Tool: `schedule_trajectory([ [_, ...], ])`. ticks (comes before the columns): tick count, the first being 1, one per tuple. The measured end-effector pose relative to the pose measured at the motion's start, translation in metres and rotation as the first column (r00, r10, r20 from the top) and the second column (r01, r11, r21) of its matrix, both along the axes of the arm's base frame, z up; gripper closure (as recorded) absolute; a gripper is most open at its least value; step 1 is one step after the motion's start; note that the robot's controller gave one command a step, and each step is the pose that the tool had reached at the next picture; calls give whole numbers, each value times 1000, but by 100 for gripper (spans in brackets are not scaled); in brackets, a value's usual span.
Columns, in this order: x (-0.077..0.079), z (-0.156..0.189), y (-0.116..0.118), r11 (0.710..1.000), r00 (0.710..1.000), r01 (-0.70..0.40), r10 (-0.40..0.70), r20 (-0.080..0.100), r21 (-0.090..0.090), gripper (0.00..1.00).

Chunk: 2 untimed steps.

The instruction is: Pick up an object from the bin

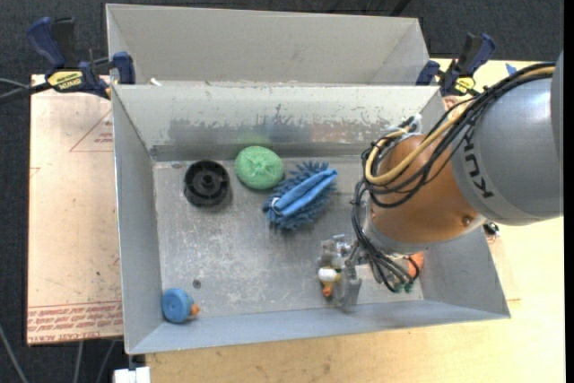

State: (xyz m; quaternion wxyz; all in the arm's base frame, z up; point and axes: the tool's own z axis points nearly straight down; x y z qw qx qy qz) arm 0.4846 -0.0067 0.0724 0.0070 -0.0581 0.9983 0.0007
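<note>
My gripper (341, 275) is low in the bin near the front wall, right of the middle. A small orange and white thing (327, 285) lies right against its left side; I cannot tell whether it is held. A blue bristly brush-like thing (301, 196) lies up and to the left of the gripper, apart from it. Another orange thing (413, 263) peeks out from under the arm on the right, mostly hidden.
A green ball (258, 167) and a black round wheel (207, 182) lie near the bin's back wall on the left. A blue ball with an orange patch (178, 305) sits in the front left corner. The arm and its cables cover the bin's right side.
</note>
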Motion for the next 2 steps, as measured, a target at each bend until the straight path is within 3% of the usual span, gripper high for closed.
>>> schedule_trajectory([
  [1,-4,41,0,1000,1000,17,-17,-11,-1,100],
  [2,1,158,16,1000,1000,2,-2,2,1,100],
])
